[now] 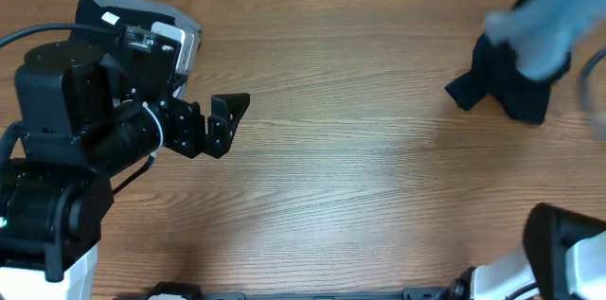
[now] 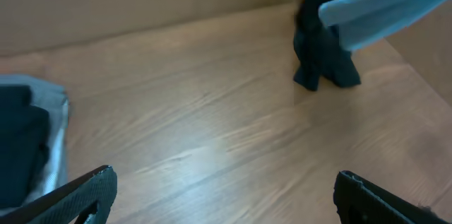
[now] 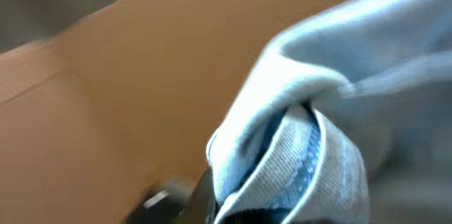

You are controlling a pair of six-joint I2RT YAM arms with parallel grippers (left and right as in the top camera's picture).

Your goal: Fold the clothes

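A light blue T-shirt (image 1: 543, 18) hangs blurred in the air at the far right, over a crumpled black garment (image 1: 507, 87) on the table. In the right wrist view the blue shirt's ribbed collar (image 3: 311, 146) is bunched in my right gripper (image 3: 240, 213), which is shut on it; the fingers are mostly hidden by cloth. My left gripper (image 1: 227, 122) hovers open and empty over bare table at the left. In the left wrist view, the left gripper (image 2: 226, 203) is far from the blue shirt (image 2: 385, 5) and black garment (image 2: 321, 51).
A stack of grey and dark folded clothes (image 1: 142, 16) lies at the back left, partly under the left arm; the stack (image 2: 32, 146) also shows in the left wrist view. The right arm's base (image 1: 568, 253) stands at the front right. Wooden table (image 1: 360, 177) stretches between the arms.
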